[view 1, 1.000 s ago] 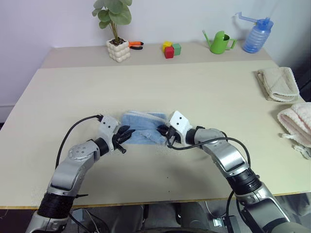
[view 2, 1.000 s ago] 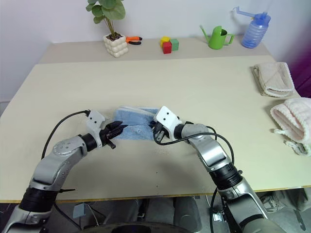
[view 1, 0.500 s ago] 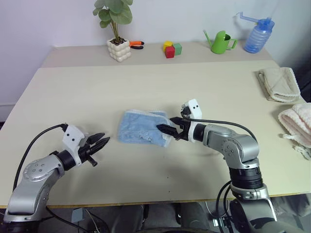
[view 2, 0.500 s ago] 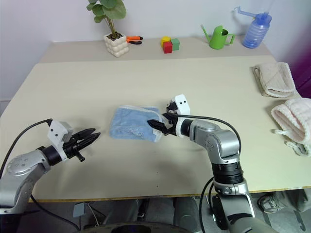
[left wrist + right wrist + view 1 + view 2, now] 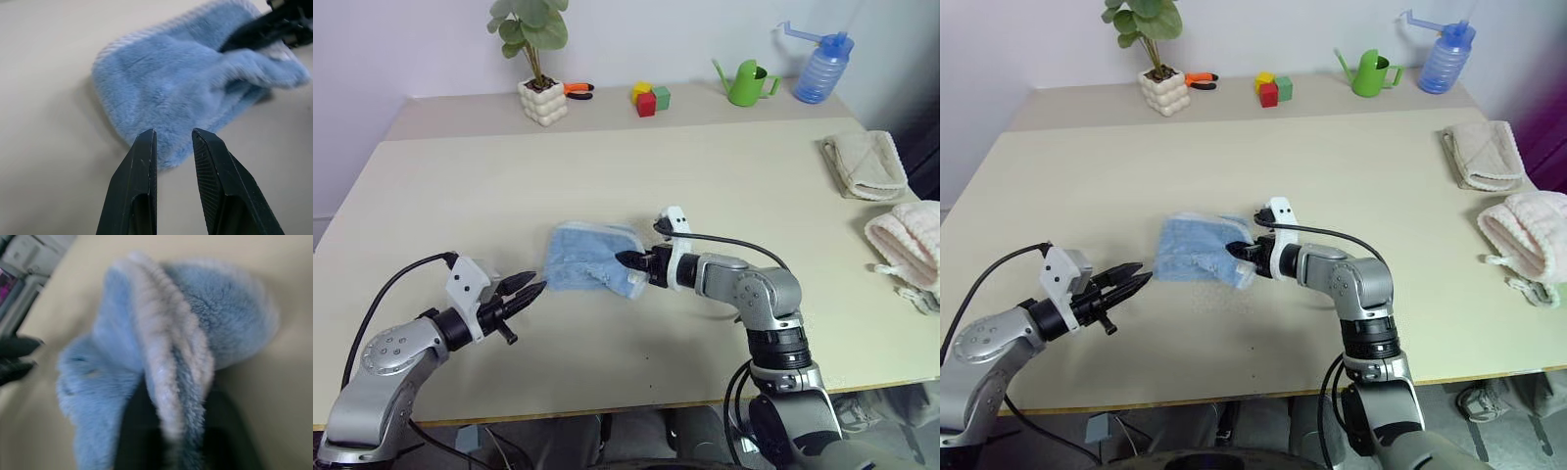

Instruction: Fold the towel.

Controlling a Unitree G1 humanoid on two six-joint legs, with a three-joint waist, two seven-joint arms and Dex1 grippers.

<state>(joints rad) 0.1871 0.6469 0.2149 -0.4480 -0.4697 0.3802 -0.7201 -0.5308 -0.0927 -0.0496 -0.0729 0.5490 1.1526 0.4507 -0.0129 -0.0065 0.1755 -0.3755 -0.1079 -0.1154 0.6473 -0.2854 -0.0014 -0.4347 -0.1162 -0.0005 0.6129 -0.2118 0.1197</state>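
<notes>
The towel (image 5: 579, 262) is a light blue terry cloth lying folded in a small bundle near the middle of the table (image 5: 607, 176). My right gripper (image 5: 625, 260) is at its right edge, shut on the pale hem. In the right wrist view the hem of the towel (image 5: 161, 357) runs down between the dark fingers (image 5: 134, 431). My left gripper (image 5: 538, 283) hovers a short way off the bundle's near left corner, apart from it. Its two black fingers (image 5: 142, 166) stand slightly open with nothing between them, pointing at the towel (image 5: 186, 83).
Along the back edge stand a potted plant (image 5: 540, 98), orange-handled pliers (image 5: 576, 89), coloured blocks (image 5: 646, 98), a green watering can (image 5: 744, 83) and a blue bottle (image 5: 818, 69). A beige ribbed towel (image 5: 862, 162) and a fluffy cream towel (image 5: 906, 240) lie at the right edge.
My left arm drew back from the towel toward the near left. My right gripper rolled, opened, then shut on the towel's right hem.
</notes>
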